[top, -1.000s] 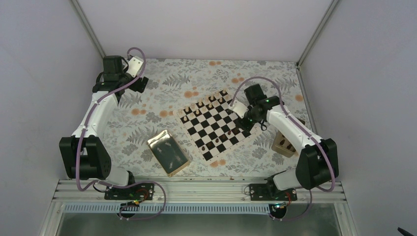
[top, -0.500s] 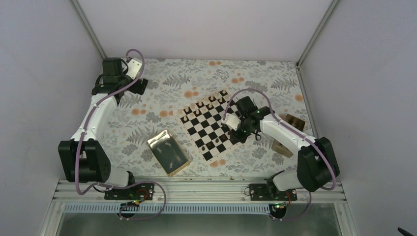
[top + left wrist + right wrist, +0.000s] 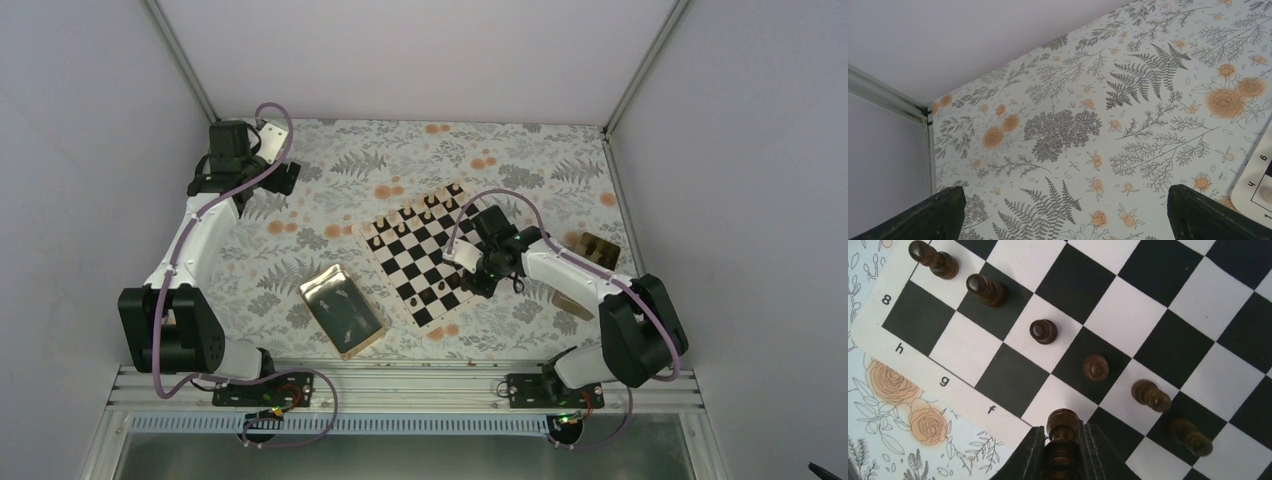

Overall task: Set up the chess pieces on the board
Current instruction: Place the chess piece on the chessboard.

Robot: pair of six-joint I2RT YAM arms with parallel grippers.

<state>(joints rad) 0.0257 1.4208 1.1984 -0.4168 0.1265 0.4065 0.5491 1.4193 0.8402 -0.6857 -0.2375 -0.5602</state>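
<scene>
Right gripper (image 3: 1063, 442) pinches an upright dark chess piece (image 3: 1063, 421) at the board (image 3: 1148, 305) edge; nearest dark pawn (image 3: 1095, 367) stands at one o'clock.

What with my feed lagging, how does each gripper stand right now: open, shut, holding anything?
Left gripper: open, holding nothing.
Right gripper: shut on a dark chess piece, over the board's edge.

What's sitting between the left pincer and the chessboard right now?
Nothing. In the top view, only bare floral tablecloth runs from the left pincer to the chessboard.
</scene>
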